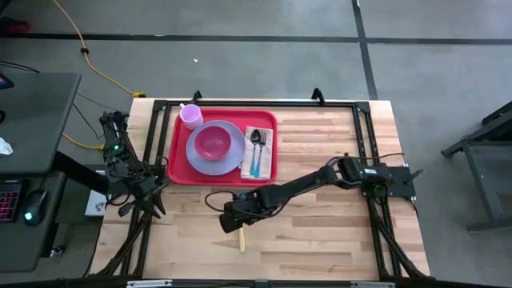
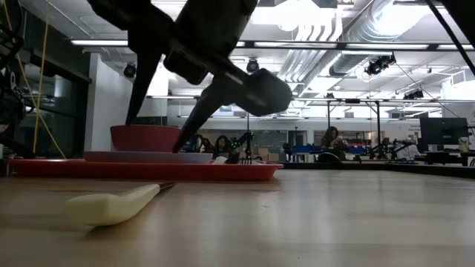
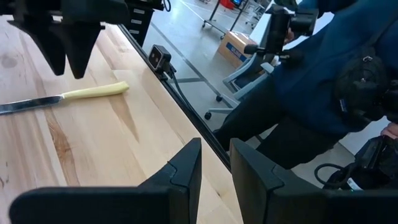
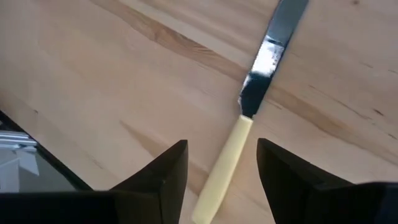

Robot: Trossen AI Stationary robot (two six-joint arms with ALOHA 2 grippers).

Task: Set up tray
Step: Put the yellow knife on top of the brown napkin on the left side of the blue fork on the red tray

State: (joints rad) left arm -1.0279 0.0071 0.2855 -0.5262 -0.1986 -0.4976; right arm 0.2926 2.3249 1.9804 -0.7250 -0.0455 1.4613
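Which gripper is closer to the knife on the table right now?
Right. The right gripper hovers open directly over the knife, its handle between the fingers. The left gripper waits off by the table's left edge.

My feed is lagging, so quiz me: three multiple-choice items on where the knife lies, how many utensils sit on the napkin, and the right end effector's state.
1. Where does the cream-handled metal knife lie?
A. on the red plastic rectangular tray
B. on the bare wooden table, off the tray
C. in the pink bowl

2. How many utensils lie on the napkin?
A. none
B. two
C. five

3. What is the state of the right end effector?
A. open over the knife handle
B. shut on the knife
C. holding the round lavender plate

Key: 1 B, the high view shows it on wood near the table's front edge; 2 B, a spoon and a fork; 3 A, the right wrist view shows its fingers apart, handle between.
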